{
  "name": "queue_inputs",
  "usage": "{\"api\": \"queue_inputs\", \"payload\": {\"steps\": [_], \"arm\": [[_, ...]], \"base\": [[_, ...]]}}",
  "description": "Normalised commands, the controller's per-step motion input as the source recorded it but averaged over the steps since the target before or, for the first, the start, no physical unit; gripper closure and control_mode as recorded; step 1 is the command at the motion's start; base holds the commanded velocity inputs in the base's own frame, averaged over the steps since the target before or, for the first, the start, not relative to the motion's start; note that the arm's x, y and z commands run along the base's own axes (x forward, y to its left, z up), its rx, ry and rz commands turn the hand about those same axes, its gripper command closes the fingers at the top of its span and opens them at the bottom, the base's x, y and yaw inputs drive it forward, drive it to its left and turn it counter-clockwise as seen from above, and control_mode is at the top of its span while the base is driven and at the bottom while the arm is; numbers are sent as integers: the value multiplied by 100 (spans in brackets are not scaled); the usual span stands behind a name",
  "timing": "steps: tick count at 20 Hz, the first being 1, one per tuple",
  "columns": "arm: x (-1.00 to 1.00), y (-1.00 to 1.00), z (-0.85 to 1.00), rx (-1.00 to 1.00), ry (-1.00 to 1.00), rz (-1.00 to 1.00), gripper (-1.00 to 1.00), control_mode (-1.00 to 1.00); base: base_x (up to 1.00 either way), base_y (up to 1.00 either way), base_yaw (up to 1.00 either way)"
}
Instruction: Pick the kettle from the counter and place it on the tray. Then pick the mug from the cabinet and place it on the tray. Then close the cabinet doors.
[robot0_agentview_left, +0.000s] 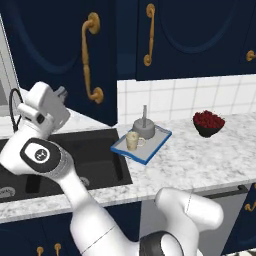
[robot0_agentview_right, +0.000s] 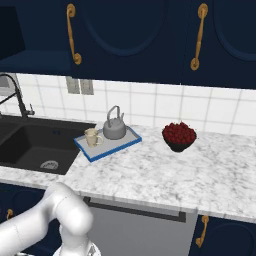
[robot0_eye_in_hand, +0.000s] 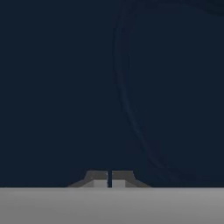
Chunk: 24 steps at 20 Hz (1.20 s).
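The grey kettle (robot0_agentview_left: 144, 129) (robot0_agentview_right: 114, 130) and the cream mug (robot0_agentview_left: 132, 141) (robot0_agentview_right: 92, 136) stand side by side on the blue-rimmed tray (robot0_agentview_left: 157, 148) (robot0_agentview_right: 117, 149), on the counter (robot0_agentview_left: 200, 160). The cabinet's left door (robot0_agentview_left: 50, 45) is swung out from the cabinet, and the navy shelf inside (robot0_agentview_right: 30, 62) shows. The right door (robot0_agentview_left: 195, 35) (robot0_agentview_right: 125, 35) sits flat against the front. My gripper (robot0_agentview_left: 62, 92) (robot0_eye_in_hand: 109, 179) is shut and empty. It is raised over the sink, pointing at the left door's panel (robot0_eye_in_hand: 131, 87) from very close. Whether it touches the panel I cannot tell.
A black sink (robot0_agentview_left: 95, 150) (robot0_agentview_right: 35, 145) with a dark faucet (robot0_agentview_right: 17, 97) lies under my arm. A dark bowl of red things (robot0_agentview_left: 208, 123) (robot0_agentview_right: 178, 136) stands right of the tray. More navy doors with gold handles (robot0_agentview_right: 200, 35) continue to the right.
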Motion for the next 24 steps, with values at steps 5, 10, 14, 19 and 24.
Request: {"api": "queue_inputs", "payload": {"steps": [5, 10, 14, 19, 24], "arm": [[35, -34, 75, 0, 18, 1, 100, -100], [74, -35, 16, 0, 25, 9, 100, -100], [94, -37, 0, 0, 32, 11, 100, -100], [99, -39, 0, 0, 32, 12, 100, -100], [97, -24, -11, 1, 20, 9, 100, -100]], "base": [[0, 0, 0], [0, 0, 0], [0, 0, 0], [0, 0, 0], [0, 0, 0]]}}
